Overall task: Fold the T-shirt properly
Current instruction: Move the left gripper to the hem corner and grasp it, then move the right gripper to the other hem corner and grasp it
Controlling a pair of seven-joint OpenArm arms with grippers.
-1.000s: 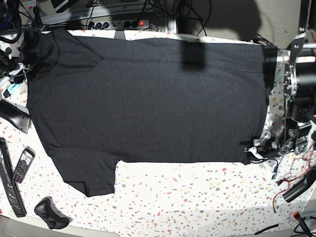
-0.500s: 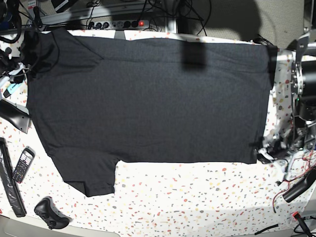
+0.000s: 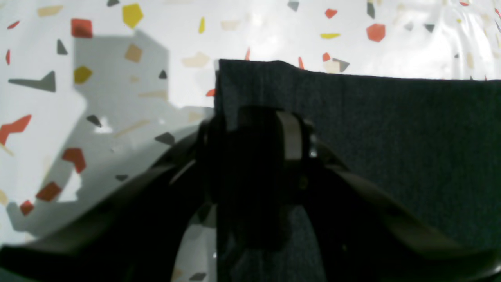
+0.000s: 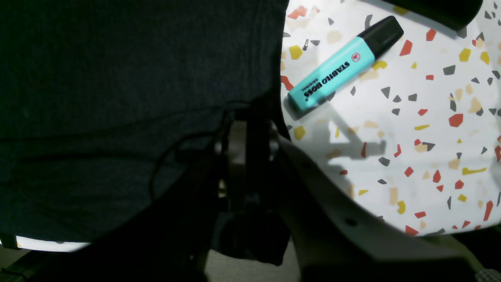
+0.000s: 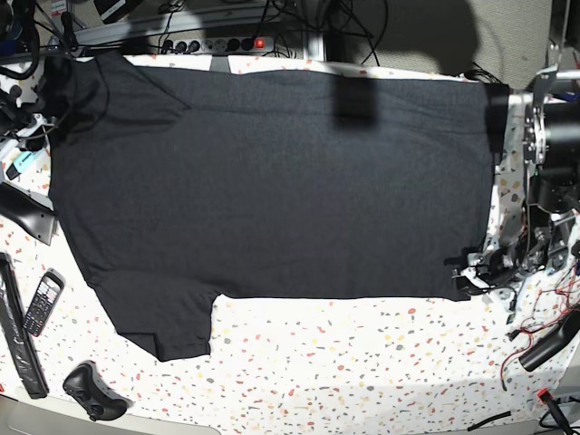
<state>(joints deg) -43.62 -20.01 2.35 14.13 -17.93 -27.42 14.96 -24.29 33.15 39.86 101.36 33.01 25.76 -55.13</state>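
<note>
Left wrist view: we see white tabletop (image 3: 254, 27) with coloured speckles, nothing loose on it here. The T-shirt (image 3: 391, 137) is plain black, flat, and one squared corner sits just ahead of the left gripper (image 3: 254, 129). The shirt's side edge runs down through the middle of the gripper, so one finger is over fabric and the other over bare tabletop. The jaws are dark and blurred; we cannot tell if they pinch the fabric or stand apart.

Right wrist view: a turquoise highlighter (image 4: 344, 64) with a black cap lies on the speckled tabletop just beside the shirt's edge, apart from it. A thin black cable (image 4: 184, 145) loops over the fabric near the right gripper (image 4: 250, 133). The shirt fills the left part of the frame, dark and smooth. The gripper sits at the shirt's edge with jaws close together; a grip on fabric is not discernible, so state is unclear.

Base view: clutter along the tabletop's left edge: a phone (image 5: 42, 304), a black controller (image 5: 91, 391), a long black bar (image 5: 18, 335). A power strip (image 5: 213, 43) sits behind the far edge. The T-shirt lies spread flat, plain side up, covering most of the tabletop's far half, one sleeve (image 5: 168, 326) pointing to the near edge on the left. The left gripper is at the shirt's near right corner, at the tabletop's right edge. The right arm is lost in the dark top left corner.
</note>
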